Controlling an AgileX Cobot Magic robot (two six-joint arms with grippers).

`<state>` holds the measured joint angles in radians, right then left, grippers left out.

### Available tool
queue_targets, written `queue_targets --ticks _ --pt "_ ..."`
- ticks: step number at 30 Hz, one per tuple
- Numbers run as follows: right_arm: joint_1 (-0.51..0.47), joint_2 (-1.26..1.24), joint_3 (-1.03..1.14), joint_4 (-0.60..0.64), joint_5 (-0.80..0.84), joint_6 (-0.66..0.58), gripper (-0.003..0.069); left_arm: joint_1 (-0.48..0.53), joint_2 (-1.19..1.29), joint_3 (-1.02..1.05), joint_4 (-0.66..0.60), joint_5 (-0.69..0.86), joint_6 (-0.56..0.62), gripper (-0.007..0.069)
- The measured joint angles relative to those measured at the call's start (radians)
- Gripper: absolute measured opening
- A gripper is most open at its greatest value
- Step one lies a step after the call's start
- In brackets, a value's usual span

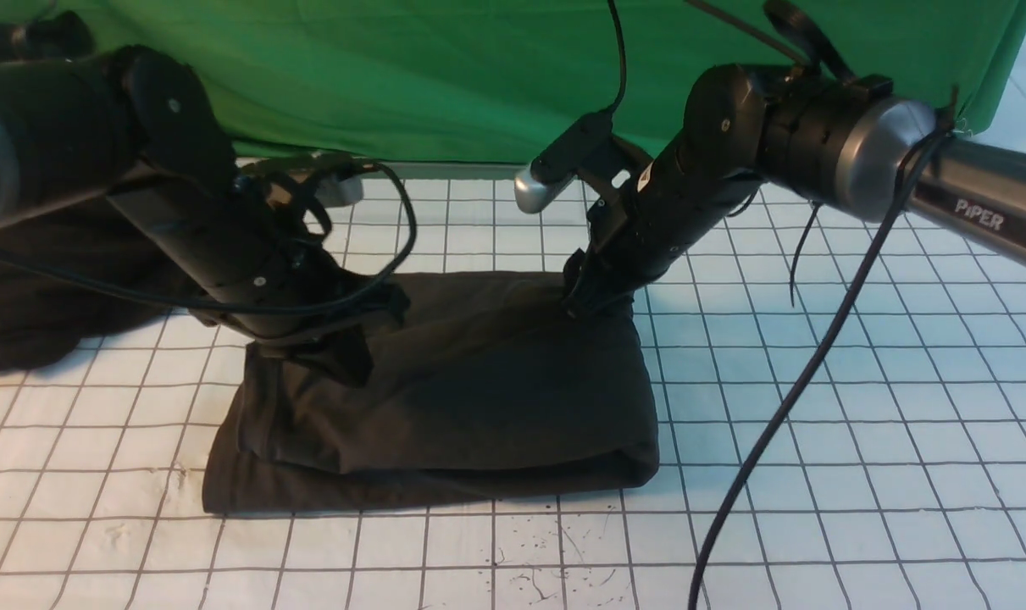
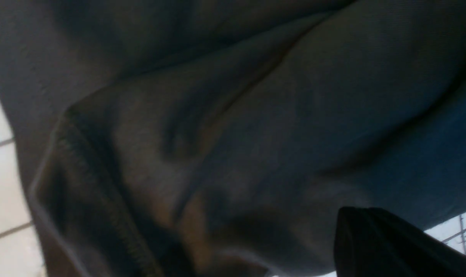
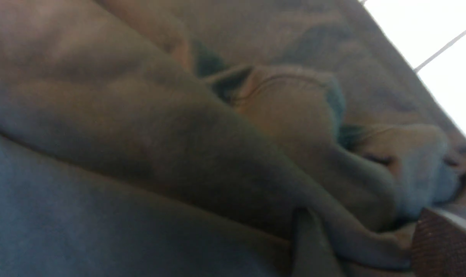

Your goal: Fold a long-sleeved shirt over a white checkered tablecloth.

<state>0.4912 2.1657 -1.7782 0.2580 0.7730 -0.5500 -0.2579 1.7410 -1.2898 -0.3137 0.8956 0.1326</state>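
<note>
The white checkered tablecloth point(image 1: 818, 474) covers the tabletop from the near edge back to a green backdrop point(image 1: 445, 76). The long-sleeved shirt point(image 1: 479, 390) lies on the tablecloth at centre, folded into a thick dark block, with its doubled edge toward the camera and no print showing. A second black garment heap point(image 1: 47, 296) sits at the far left, apart from the shirt.

The left gripper point(image 1: 335, 335) is above the shirt's left part. Its fingers point(image 2: 375, 242) are together above the fabric, holding none. The right gripper point(image 1: 589, 298) is down on the rear right corner. One finger point(image 3: 444, 246) shows beside bunched cloth, and the fingers are partly open. A black cable point(image 1: 784, 407) hangs from the right arm across the tablecloth. Small dark specks point(image 1: 546, 585) mark the near squares.
</note>
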Motion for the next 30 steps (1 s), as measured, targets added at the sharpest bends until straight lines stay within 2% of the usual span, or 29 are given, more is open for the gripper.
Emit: queue_targets --ticks 1,3,4,5,6,16,22,25,30 --pt "0.0 0.004 0.0 0.0 -0.001 0.0 0.0314 -0.001 0.0 0.001 -0.002 -0.003 0.0 -0.0001" --pt "0.0 0.021 0.0 0.0 -0.01 -0.002 0.0158 -0.007 0.0 0.001 -0.01 -0.025 0.0 -0.0006" --pt "0.0 0.021 0.0 0.0 -0.01 -0.002 0.0144 -0.007 0.0 0.001 -0.01 -0.026 0.0 -0.0006" --pt "0.0 0.021 0.0 0.0 -0.012 -0.002 0.0074 -0.008 0.0 0.001 -0.01 -0.027 0.0 -0.0006" --pt "0.0 0.02 0.0 0.0 -0.016 -0.002 0.005 -0.009 0.0 0.001 -0.01 -0.026 0.0 -0.0006" --pt "0.0 -0.002 -0.091 -0.008 -0.022 -0.001 0.0038 -0.073 0.017 0.022 -0.03 -0.081 -0.001 -0.0006" --pt "0.0 0.002 -0.092 -0.01 -0.019 0.015 0.0038 -0.16 0.031 0.028 -0.122 -0.294 0.033 -0.0006" --pt "0.0 0.005 -0.092 -0.011 -0.016 0.029 0.004 -0.186 0.043 0.028 -0.144 -0.341 0.045 -0.0004" --pt "0.0 0.006 -0.093 -0.056 0.073 0.133 0.0047 -0.186 0.081 0.03 -0.149 -0.344 0.047 -0.0004"
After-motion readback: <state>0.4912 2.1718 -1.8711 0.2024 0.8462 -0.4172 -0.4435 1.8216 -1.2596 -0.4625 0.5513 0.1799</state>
